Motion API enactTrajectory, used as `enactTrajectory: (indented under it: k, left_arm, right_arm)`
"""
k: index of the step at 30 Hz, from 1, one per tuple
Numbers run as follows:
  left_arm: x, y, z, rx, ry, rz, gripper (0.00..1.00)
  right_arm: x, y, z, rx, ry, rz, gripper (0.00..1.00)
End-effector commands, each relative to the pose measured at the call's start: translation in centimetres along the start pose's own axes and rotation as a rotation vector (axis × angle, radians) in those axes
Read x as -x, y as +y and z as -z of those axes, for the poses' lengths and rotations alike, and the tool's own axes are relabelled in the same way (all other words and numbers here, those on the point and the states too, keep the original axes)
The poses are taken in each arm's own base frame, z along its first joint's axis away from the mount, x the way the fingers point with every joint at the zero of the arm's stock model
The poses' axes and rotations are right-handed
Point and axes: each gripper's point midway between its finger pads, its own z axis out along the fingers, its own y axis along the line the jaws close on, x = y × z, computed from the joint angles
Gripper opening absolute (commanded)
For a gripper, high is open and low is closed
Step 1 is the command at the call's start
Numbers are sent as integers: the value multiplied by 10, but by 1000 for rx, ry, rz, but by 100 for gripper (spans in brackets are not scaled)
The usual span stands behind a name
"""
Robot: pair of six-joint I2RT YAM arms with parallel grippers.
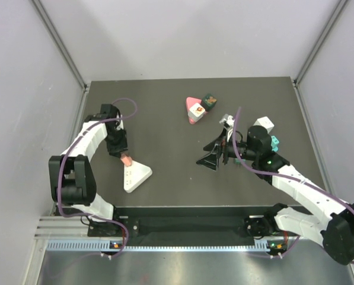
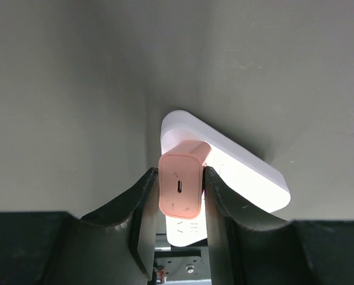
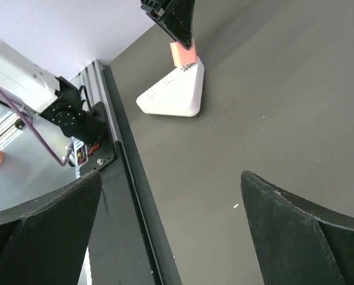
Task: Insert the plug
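Two arms share the dark table (image 1: 165,133) in the top view. We see the left gripper (image 1: 123,155) clamped on the pink plug (image 1: 126,159), which sits at the far corner of the white triangular socket block (image 1: 136,175), near the table's front left. The right gripper (image 1: 213,152) hangs mid-table, jaws spread wide and empty. Farther back lies a pink triangular block (image 1: 190,104) with a dark green cube (image 1: 210,101) just beside it.

From the left wrist, we see both fingers (image 2: 142,208) pressing the plug's (image 2: 181,185) sides, its slotted end facing the camera. The socket block (image 2: 242,172) lies underneath. We cannot tell whether the prongs sit in a socket.

From the right wrist, the right gripper's fingers (image 3: 307,231) stand far apart with bare table between them. Beyond, the plug (image 3: 182,52) meets the socket block's (image 3: 174,95) upper corner.
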Motion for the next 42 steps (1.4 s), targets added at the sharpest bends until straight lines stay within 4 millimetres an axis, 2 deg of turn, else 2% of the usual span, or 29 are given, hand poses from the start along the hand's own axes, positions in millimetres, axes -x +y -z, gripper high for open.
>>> enactTrajectory:
  k: [1, 3, 7, 12, 17, 19, 22, 24, 25, 26, 27, 28, 29, 34, 36, 38, 39, 41, 42]
  left_arm:
    - [-28, -2, -33, 73, 69, -21, 0]
    - [-26, -3, -35, 116, 34, -16, 0]
    - [-35, -26, -35, 144, -17, -53, 0]
    - [-45, -43, -31, 203, -79, -32, 0]
    - [-47, -59, -13, 232, -182, -25, 0]
    - [-48, -68, -1, 208, -222, -10, 0]
    - [-48, -78, 12, 162, -268, 14, 0]
    - [-54, -83, 14, 142, -269, 34, 0]
    - [-57, -87, 16, 123, -278, 44, 0]
    - [-59, -89, 17, 112, -282, 70, 0]
    - [-67, -91, 14, 108, -273, 61, 0]
    - [-70, -92, 15, 104, -281, 65, 0]
    - [-71, -94, 14, 101, -291, 90, 0]
    - [-89, -96, 5, 118, -304, 112, 0]
    - [-93, -100, 4, 126, -320, 129, 0]
    - [-98, -105, 5, 136, -331, 131, 0]
    - [-96, -105, 7, 146, -351, 135, 0]
    - [-99, -111, 8, 151, -356, 140, 0]
    - [-101, -110, 7, 167, -359, 138, 0]
  right_arm:
    - [21, -1, -1, -12, -42, 53, 100]
    - [21, -5, -1, -31, -44, 47, 100]
    - [16, -11, -4, -48, -21, 29, 100]
    - [11, -16, -5, -65, -4, 9, 100]
    - [7, -21, -6, -81, 4, -6, 100]
    - [4, -29, -8, -118, 3, -28, 100]
    - [-8, -52, -12, -214, -6, -126, 100]
    - [-23, -66, -16, -259, -4, -203, 100]
    - [-27, -66, -19, -262, -15, -276, 98]
    - [-41, -69, -19, -269, -5, -318, 97]
    - [-45, -71, -21, -271, -15, -340, 96]
    - [-44, -70, -23, -265, -35, -365, 95]
    - [-51, -72, -22, -278, -31, -378, 95]
    - [-51, -74, -18, -302, -39, -364, 93]
    - [-51, -69, -17, -307, -59, -380, 90]
    - [-53, -65, -18, -314, -96, -417, 82]
    - [-65, -55, -23, -302, -76, -430, 71]
    - [-69, -52, -28, -335, -107, -470, 67]
    - [-77, -39, -34, -314, -94, -480, 63]
